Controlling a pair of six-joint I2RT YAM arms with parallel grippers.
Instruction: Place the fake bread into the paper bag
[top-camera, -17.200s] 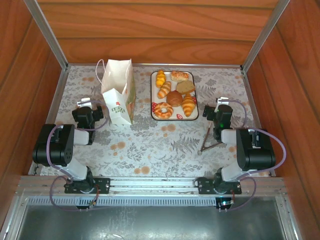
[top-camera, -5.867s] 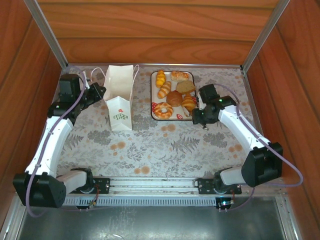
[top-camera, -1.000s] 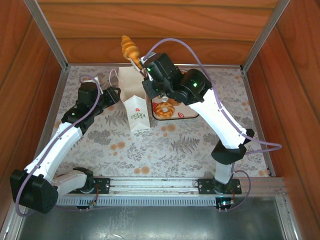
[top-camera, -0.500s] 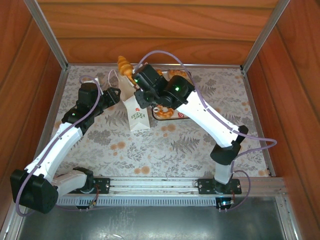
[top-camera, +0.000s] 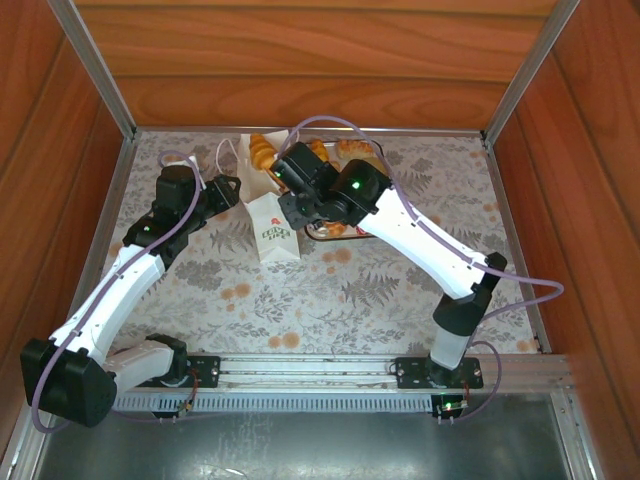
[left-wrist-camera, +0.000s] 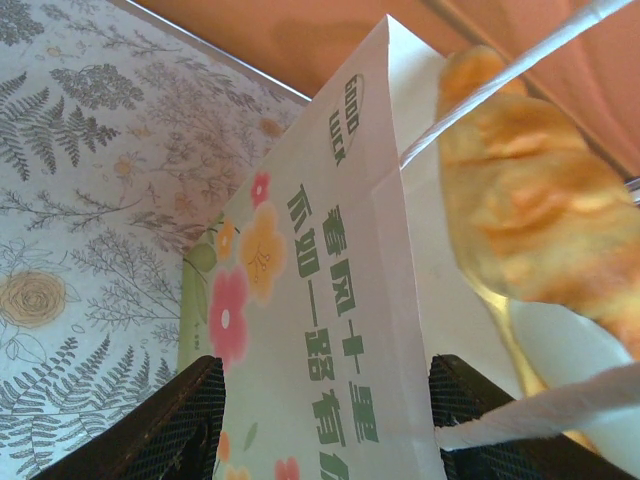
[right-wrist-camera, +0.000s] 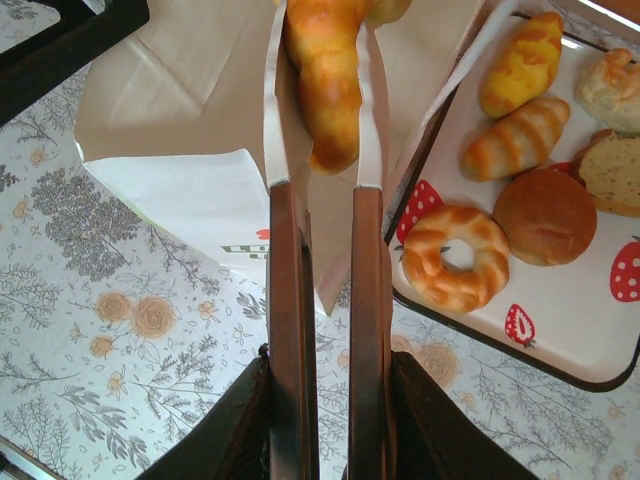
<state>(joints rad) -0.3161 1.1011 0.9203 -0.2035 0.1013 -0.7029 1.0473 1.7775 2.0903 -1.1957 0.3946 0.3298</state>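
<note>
Right now your right gripper has its fingers closed on a pair of tongs, holding a croissant end-down over the open mouth of the paper bag, so a release should drop it inside. Your left gripper stands part open at the bag's left side wall, apparently to keep it upright and open. Just right of the bag, the strawberry-print tray carries the rest of the fake bread.

The paper bag stands left of the tray, a croissant at its mouth
</note>
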